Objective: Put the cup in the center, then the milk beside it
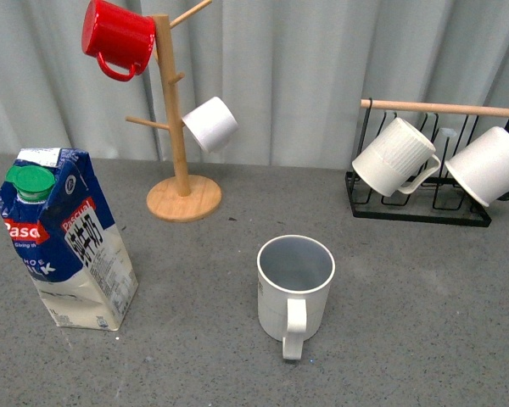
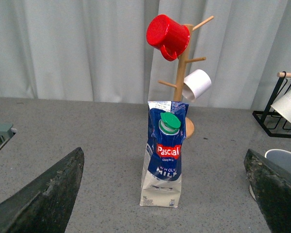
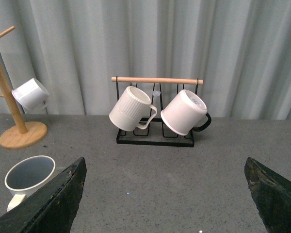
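The cup (image 1: 295, 284), cream-white with a grey-blue inside, stands upright near the middle of the grey table, handle toward the front. The right wrist view catches it too, the cup (image 3: 28, 175) beside one finger. The milk (image 1: 66, 240), a blue-and-white carton with a green cap, stands upright at the front left, well apart from the cup. In the left wrist view the milk (image 2: 165, 153) stands ahead of my left gripper (image 2: 165, 194), which is open and holds nothing. My right gripper (image 3: 165, 194) is open over bare table. Neither arm shows in the front view.
A wooden mug tree (image 1: 180, 127) at the back left carries a red mug (image 1: 117, 38) and a white mug (image 1: 210, 124). A black rack (image 1: 420, 203) with a wooden bar holds two white mugs (image 1: 396, 156) at the back right. A grey curtain hangs behind.
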### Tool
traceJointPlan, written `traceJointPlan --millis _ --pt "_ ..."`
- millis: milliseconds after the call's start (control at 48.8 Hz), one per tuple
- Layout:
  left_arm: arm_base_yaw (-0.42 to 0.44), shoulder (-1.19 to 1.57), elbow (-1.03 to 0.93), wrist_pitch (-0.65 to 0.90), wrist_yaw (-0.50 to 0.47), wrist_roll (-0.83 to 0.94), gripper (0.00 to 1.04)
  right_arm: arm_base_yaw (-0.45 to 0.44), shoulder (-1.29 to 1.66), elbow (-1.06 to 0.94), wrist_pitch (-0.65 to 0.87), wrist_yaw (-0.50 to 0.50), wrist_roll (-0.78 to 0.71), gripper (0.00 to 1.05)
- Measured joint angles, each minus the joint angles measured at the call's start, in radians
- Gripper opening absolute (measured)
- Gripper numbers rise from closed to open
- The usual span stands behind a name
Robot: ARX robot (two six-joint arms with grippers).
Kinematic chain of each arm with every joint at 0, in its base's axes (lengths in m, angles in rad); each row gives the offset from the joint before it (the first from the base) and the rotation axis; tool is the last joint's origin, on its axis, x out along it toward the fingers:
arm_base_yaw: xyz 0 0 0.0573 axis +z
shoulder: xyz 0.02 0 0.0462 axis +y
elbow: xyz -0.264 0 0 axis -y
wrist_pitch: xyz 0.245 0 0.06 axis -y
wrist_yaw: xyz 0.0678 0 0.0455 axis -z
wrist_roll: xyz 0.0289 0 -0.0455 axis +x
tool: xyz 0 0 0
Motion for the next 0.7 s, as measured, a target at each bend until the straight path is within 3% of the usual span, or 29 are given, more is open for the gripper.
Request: traceJointPlan --millis 328,389,430,594,696 --pt "0.0 0.0 0.0 0.0 0.0 0.0 0.98 0.0 0.0 0.0 0.0 0.0 0.0 0.95" --pt "-0.021 0.019 0.001 -0.02 -0.096 -0.024 0.98 0.0 0.0 0.0 0.0 0.0 0.0 0.95" --pt "-0.016 0.061 0.001 -0.014 -0.11 -0.048 0.98 0.0 0.0 0.0 0.0 0.0 0.0 0.95" --pt "0.105 0.357 0.013 0.204 0.027 -0.092 0.98 0.0 0.0 0.0 0.0 0.0 0.0 0.95" --pt "0.162 0.677 0.062 0.438 0.104 -0.1 0.98 0.0 0.0 0.0 0.0 0.0 0.0 0.95"
